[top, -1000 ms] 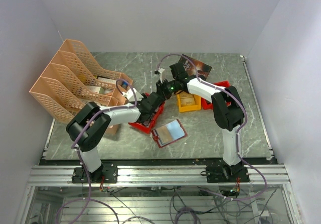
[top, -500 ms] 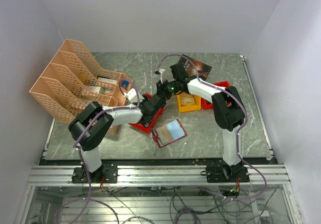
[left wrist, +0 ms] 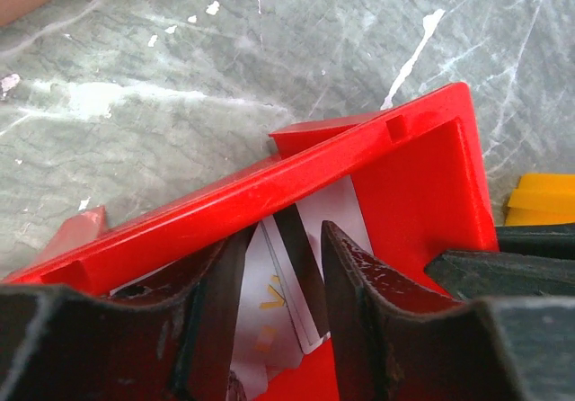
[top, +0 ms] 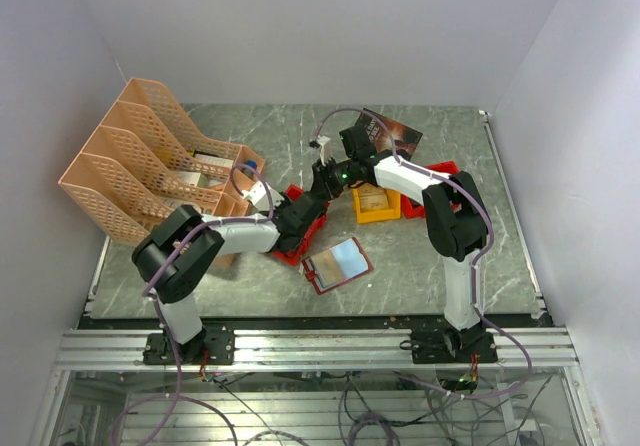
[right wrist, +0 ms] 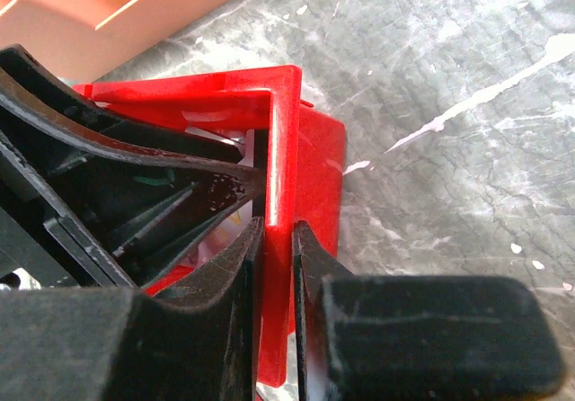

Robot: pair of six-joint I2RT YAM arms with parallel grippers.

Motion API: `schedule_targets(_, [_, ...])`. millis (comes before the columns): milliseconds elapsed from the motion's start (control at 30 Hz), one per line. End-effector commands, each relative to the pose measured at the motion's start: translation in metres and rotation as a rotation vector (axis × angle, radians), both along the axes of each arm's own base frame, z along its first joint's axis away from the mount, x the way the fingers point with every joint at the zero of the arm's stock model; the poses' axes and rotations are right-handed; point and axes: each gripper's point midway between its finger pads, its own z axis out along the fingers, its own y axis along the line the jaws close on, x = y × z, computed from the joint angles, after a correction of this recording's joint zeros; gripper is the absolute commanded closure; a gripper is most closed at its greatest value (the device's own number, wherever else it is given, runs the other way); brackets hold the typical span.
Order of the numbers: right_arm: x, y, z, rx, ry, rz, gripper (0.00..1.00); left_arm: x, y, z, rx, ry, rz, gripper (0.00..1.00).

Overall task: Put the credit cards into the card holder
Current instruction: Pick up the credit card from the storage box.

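Pale credit cards [left wrist: 260, 289], one with a dark stripe [left wrist: 301, 257], lie inside a bright red bin [left wrist: 269, 190]. My left gripper [left wrist: 286, 239] reaches down into that bin, jaws open and standing on either side of the striped card. My right gripper [right wrist: 277, 230] is shut on the bin's upright wall [right wrist: 283, 149] at a corner. From above, both grippers meet at the bin [top: 296, 250]: left gripper [top: 298, 218], right gripper [top: 322, 184]. The card holder [top: 337, 263] lies open on the table just in front of the bin, pale bluish inside, dark red at the edge.
Peach file trays [top: 150, 156] stand at the left, close to the left arm. A yellow bin [top: 375, 204] and another red bin [top: 445, 178] sit under the right arm. A dark booklet [top: 392, 131] lies at the back.
The left jaws have narrowed around the cards in the bin. The left wrist has shifted slightly. The right gripper has kept its hold on the bin wall.
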Motion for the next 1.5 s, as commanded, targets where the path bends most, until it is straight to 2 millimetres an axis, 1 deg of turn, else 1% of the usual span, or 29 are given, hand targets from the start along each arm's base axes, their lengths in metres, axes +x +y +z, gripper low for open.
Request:
schedule_targets(0, [-0.009, 0.001, 0.014, 0.024, -0.015, 0.031, 0.86, 0.006, -0.003, 0.023, -0.101, -0.091, 0.009, 0.53])
schedule_targets(133, [-0.009, 0.001, 0.014, 0.022, -0.016, 0.03, 0.86, 0.006, -0.006, 0.034, -0.154, -0.123, -0.005, 0.59])
schedule_targets(300, [-0.008, 0.001, 0.014, 0.02, -0.016, 0.028, 0.86, 0.005, -0.01, 0.041, -0.193, -0.14, -0.015, 0.61])
schedule_targets(433, [-0.008, 0.0, 0.014, 0.019, -0.016, 0.028, 0.86, 0.004, -0.015, 0.043, -0.236, -0.15, -0.028, 0.66])
schedule_targets(600, [-0.009, 0.0, 0.014, 0.019, -0.016, 0.03, 0.86, 0.004, -0.019, 0.042, -0.266, -0.153, -0.037, 0.67])
schedule_targets(800, [-0.009, 0.0, 0.015, 0.02, -0.018, 0.032, 0.86, 0.005, -0.029, 0.042, -0.301, -0.162, -0.088, 0.66])
schedule_targets(867, [-0.009, 0.0, 0.016, 0.021, -0.019, 0.033, 0.86, 0.007, -0.029, 0.038, -0.29, -0.143, -0.098, 0.65])
schedule_targets(967, [-0.01, 0.0, 0.017, 0.022, -0.021, 0.033, 0.86, 0.009, -0.027, 0.027, -0.26, -0.105, -0.098, 0.61])
schedule_targets(1100, [-0.01, 0.0, 0.016, 0.021, -0.019, 0.033, 0.86, 0.013, -0.03, 0.016, -0.252, -0.098, -0.115, 0.63])
schedule_targets(1200, [-0.009, 0.0, 0.016, 0.02, -0.021, 0.03, 0.86, 0.018, -0.03, 0.012, -0.244, -0.101, -0.125, 0.62])
schedule_targets(1300, [-0.01, 0.0, 0.016, 0.019, -0.019, 0.03, 0.86, 0.025, -0.032, 0.015, -0.229, -0.118, -0.139, 0.63])
schedule_targets(1333, [-0.009, 0.0, 0.015, 0.019, -0.019, 0.029, 0.86, 0.027, -0.033, 0.017, -0.226, -0.127, -0.141, 0.65])
schedule_targets(1433, [-0.009, 0.0, 0.016, 0.018, -0.023, 0.03, 0.86, 0.03, -0.035, 0.02, -0.216, -0.139, -0.155, 0.85])
schedule_targets(1467, [-0.009, 0.0, 0.017, 0.018, -0.026, 0.03, 0.86, 0.031, -0.034, 0.022, -0.21, -0.142, -0.157, 0.89])
